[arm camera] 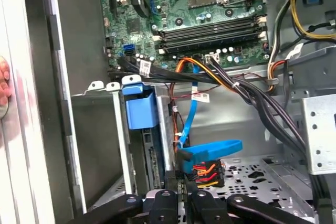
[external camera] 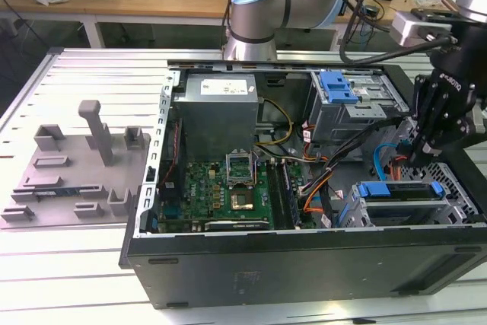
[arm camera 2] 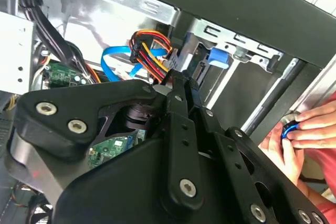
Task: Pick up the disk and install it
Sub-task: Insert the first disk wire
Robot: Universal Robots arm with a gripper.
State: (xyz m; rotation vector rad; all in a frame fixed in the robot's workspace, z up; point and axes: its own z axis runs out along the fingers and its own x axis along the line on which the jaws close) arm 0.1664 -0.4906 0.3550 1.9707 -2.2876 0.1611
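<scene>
The disk (external camera: 397,191) stands on edge in the drive cage at the case's front corner, on the exterior view's right, its blue carrier tabs showing at both ends. One blue tab (arm camera: 140,106) rises from the cage's slot in the first wrist view, and the same tab (arm camera 2: 218,57) shows in the second. My black gripper (external camera: 418,154) hangs just above the cage's far end. Its fingers (arm camera 2: 181,85) are nearly closed, most likely with something between them. The gripper (arm camera: 181,192) sits close to a black plug with orange, red and yellow wires (arm camera: 202,169) and apart from the disk.
Inside the open case lie the motherboard (external camera: 228,188), a grey power-supply box (external camera: 217,108) and an upper bay with a blue latch (external camera: 338,87). Blue and black cables (arm camera: 210,148) cross beside the cage. A person's hand (arm camera 2: 296,135) holds something blue outside the case. A grey fixture (external camera: 76,165) sits on the exterior view's left.
</scene>
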